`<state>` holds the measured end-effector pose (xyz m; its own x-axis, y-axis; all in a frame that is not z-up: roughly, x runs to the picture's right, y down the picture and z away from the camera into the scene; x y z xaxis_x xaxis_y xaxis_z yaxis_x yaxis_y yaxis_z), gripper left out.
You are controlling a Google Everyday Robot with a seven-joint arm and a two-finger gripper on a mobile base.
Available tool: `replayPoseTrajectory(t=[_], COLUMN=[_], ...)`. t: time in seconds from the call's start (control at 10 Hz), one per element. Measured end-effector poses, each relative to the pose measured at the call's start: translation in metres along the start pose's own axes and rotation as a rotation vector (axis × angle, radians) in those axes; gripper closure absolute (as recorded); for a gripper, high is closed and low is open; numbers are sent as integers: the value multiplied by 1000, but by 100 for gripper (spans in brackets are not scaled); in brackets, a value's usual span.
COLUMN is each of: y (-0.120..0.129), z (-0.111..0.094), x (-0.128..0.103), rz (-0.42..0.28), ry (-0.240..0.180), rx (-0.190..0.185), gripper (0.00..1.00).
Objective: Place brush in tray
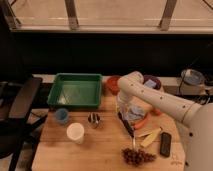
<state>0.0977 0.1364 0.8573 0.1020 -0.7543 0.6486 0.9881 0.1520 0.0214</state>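
The green tray (55, 93) stands at the back left of the wooden table. The brush (128, 128) is a slim black stick lying slanted on the table right of centre, its far end up under my gripper. My arm reaches in from the right and bends down, and my gripper (122, 113) is low over the table, shut on the brush's upper end. The brush's lower end points toward the grapes (137, 156). The tray is about a hand's width to the left of the gripper.
An orange bowl (113, 82) and a purple bowl (153, 82) stand behind the gripper. A blue cup (61, 116), a white cup (75, 132) and a small metal cup (93, 120) stand in front of the tray. A black block (165, 144) and yellow pieces (149, 136) lie right.
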Motion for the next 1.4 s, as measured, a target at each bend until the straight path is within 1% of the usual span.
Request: replayPoseTrajectory(t=[0.2,0.3,0.4,0.5,0.7,0.9,1.0,1.1,1.2,1.3,1.4], y=[-11,-13,-18,-24,-36,-65,-89,-114,-131,-138,-136], z=[-32,-40,-49,-56,-78,-107,-120,-124,-126,-127,-127], x=[-8,-9,-4,1,14,33,45,55,59,62,61], rz=[4,8,7,-2,-17,-43,-61,-78,-90,-95,-94], ry=[58,65,70,66,62,71,71,71,70,70,67], rx=[-34,-36,-33,-33,-27,12,44,80,101,111,107], gripper=[100,100,100,100,100,100,100,100,100,100,100])
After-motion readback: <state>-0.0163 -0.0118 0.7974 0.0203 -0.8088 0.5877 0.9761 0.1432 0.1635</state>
